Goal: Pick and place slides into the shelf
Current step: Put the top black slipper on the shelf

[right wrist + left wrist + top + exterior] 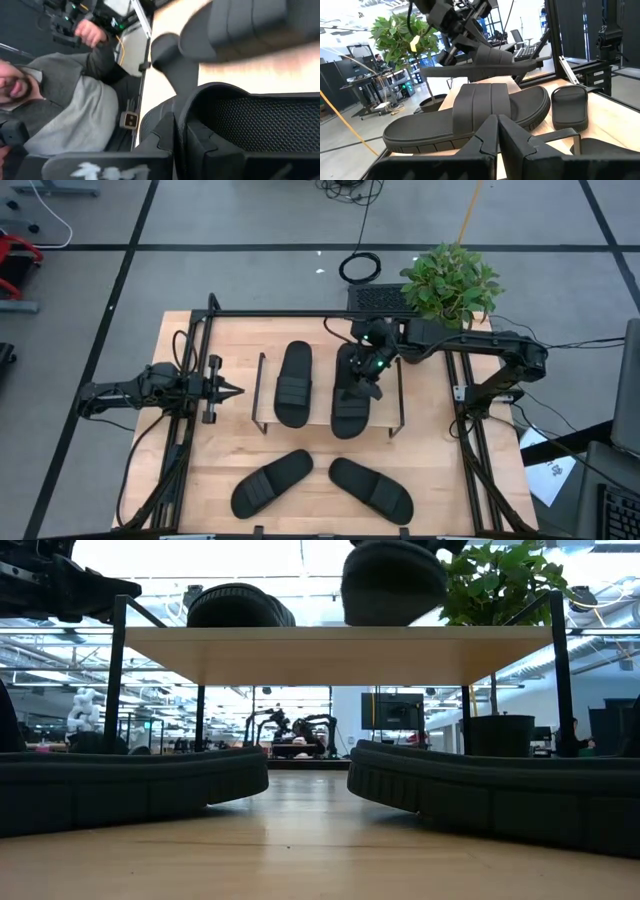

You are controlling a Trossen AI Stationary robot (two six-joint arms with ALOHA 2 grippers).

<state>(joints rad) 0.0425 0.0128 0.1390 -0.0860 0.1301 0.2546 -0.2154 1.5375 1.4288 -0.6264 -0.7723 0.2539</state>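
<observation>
One black slide (293,383) lies sole-down on the left half of the shelf's plank top (322,380). A second slide (350,395) hangs just above the right half, with my right gripper (372,387) shut on it; the low view shows this slide (393,580) over the plank (330,652). Two more slides (272,482) (371,489) lie on the table in front of the shelf. My left gripper (235,392) waits shut and level at the shelf's left side, holding nothing. My right gripper pinches the edge of the slide's strap (187,107) between its two fingers, one finger under the strap and one outside it. The fingers slant down from the table's far right. The slide (490,62) hangs about level, clear of the plank.
A potted plant (450,285) stands at the table's far right corner, close to my right arm. The shelf's black wire side frames (262,395) (402,395) flank the plank. A person in a grey top (75,110) sits beyond the table's near edge.
</observation>
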